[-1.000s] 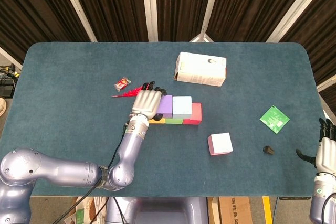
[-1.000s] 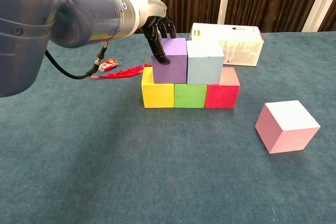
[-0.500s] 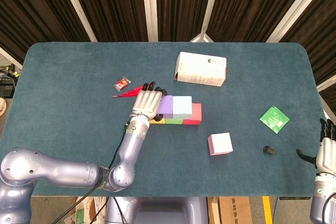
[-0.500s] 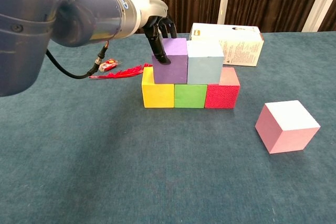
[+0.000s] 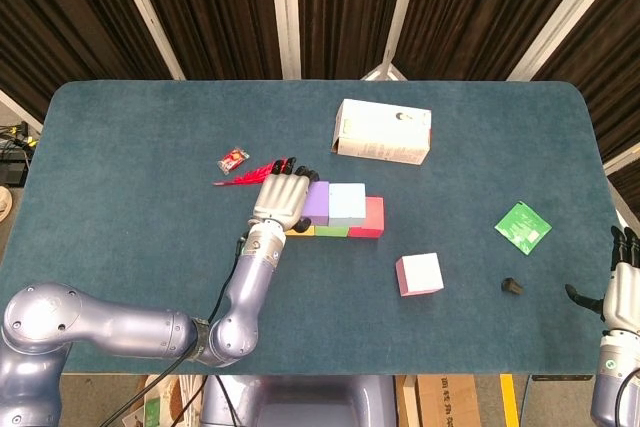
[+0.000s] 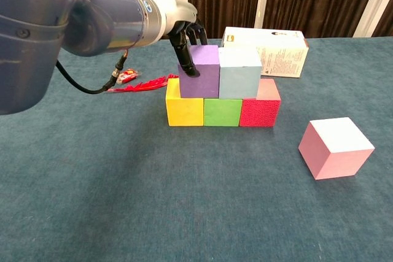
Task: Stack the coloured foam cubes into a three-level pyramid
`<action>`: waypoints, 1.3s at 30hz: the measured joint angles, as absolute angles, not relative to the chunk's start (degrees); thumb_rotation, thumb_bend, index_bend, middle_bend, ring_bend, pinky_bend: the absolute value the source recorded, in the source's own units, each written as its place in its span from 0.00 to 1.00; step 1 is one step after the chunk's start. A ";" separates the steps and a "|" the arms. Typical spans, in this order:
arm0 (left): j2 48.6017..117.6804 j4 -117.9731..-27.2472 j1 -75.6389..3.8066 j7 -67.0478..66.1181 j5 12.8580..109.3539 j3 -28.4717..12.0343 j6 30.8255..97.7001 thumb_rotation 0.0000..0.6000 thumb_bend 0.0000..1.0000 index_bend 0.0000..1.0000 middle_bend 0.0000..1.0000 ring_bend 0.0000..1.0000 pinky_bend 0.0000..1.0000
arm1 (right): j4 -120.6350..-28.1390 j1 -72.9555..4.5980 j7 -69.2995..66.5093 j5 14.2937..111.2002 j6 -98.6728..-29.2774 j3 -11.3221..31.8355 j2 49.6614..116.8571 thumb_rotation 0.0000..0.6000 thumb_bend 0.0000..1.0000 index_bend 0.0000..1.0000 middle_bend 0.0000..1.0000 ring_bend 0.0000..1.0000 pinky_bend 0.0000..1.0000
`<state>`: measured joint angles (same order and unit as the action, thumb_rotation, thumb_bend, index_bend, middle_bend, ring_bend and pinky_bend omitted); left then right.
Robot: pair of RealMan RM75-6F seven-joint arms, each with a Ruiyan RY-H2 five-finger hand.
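Left hand (image 6: 186, 35) against purple cube (image 6: 200, 78)

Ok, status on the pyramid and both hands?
Left robot hand fingers on the purple cube, second level. Right robot hand idle at the table edge. Two levels up; pink cube loose on the table, nothing blocking it.

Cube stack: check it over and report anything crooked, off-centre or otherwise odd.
The purple cube and light blue cube sit about centred on the bottom row: purple sits in from the yellow cube's outer edge, and the red cube is left half bare. The left hand rests against purple's left side. The pink cube lies apart, unstacked.
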<state>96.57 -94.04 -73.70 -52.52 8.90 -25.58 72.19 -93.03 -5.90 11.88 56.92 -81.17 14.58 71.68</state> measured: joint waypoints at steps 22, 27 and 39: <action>96.44 -95.26 -74.13 -54.57 8.28 -25.96 73.93 1.00 0.34 0.15 0.05 0.00 0.00 | -93.37 -5.80 11.79 56.61 -81.32 14.70 71.49 1.00 0.17 0.00 0.00 0.00 0.00; 95.28 -97.11 -74.30 -55.59 8.30 -26.32 75.06 1.00 0.34 0.11 0.02 0.00 0.00 | -93.34 -5.89 11.89 56.92 -81.24 14.55 71.49 1.00 0.17 0.00 0.00 0.00 0.00; 83.21 -113.75 -67.00 -47.54 20.80 -27.53 75.21 1.00 0.31 0.09 0.00 0.00 0.00 | -94.40 -5.88 8.95 63.85 -78.49 11.34 68.10 1.00 0.17 0.00 0.00 0.00 0.00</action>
